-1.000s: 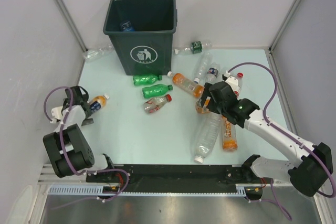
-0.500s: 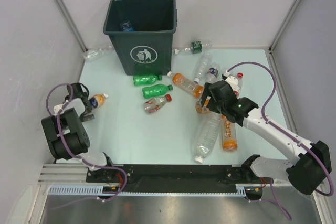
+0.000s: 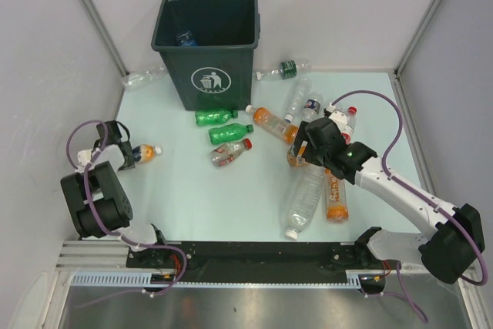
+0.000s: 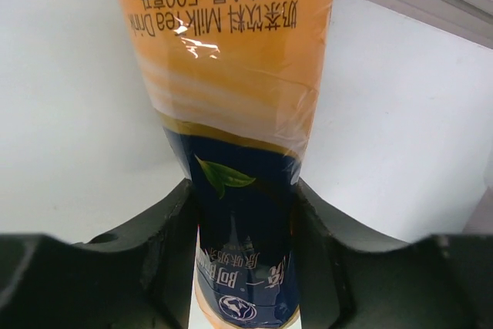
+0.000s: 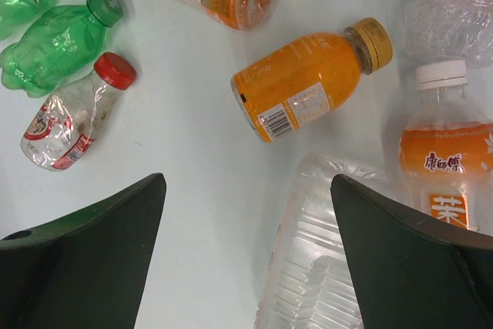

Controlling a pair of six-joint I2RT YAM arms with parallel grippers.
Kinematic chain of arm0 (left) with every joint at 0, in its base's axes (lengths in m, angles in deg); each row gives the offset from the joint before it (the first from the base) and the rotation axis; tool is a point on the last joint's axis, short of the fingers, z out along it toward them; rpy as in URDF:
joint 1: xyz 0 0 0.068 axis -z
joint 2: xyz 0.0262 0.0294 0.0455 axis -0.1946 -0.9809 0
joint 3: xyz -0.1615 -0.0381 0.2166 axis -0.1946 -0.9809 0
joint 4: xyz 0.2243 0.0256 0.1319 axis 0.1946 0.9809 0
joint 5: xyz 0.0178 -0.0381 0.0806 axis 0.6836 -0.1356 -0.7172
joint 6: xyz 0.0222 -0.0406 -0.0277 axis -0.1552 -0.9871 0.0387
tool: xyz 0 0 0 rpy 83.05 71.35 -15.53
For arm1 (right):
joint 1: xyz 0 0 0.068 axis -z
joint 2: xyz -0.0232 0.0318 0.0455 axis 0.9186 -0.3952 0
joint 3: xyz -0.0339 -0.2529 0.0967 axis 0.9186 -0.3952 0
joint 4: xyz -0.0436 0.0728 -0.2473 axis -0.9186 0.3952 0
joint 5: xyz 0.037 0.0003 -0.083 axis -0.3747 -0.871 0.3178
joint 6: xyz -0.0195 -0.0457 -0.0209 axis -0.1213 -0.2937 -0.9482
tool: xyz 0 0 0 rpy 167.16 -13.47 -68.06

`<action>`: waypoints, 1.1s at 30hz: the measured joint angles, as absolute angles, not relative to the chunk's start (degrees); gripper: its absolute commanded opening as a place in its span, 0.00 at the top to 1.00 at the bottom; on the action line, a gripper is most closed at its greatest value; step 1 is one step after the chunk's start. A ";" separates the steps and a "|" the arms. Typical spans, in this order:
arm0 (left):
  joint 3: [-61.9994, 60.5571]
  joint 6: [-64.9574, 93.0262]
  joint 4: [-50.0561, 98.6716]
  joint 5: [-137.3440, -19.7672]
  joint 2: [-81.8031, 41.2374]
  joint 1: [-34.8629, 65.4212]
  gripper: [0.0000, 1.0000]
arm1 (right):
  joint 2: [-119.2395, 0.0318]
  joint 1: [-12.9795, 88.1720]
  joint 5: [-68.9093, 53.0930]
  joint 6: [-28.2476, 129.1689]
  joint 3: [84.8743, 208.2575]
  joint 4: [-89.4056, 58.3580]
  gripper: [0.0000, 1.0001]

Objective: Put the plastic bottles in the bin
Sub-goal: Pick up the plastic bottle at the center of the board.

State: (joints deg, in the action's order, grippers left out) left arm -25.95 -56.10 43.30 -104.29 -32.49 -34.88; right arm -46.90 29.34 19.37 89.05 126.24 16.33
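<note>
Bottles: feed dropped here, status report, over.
Left gripper shut on milk tea bottle, lying on table. Right gripper open over orange bottle. Two green bottles lie before bin.

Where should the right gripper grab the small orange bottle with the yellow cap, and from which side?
Grip the small orange bottle around its labelled middle, coming straight down from above with the right gripper turned across its length. It lies flat on its side; the yellow cap end is narrower, and a large clear bottle lies close by its base.
</note>
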 measured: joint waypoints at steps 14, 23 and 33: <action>-25.41 -43.77 44.15 -103.99 -16.43 -32.06 0.63 | -46.77 29.34 19.20 89.05 126.26 16.61 0.07; -13.91 -23.68 43.47 -89.65 -14.17 -31.45 0.60 | -43.97 28.92 20.44 89.91 126.26 18.49 0.11; -3.99 -10.55 42.84 -79.83 -14.35 -18.27 0.61 | -40.59 27.54 21.36 91.35 126.59 20.00 0.11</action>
State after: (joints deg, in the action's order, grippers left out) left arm -3.99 -10.55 42.84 -79.83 -14.35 -18.27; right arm -40.59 27.54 21.36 91.35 126.59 20.00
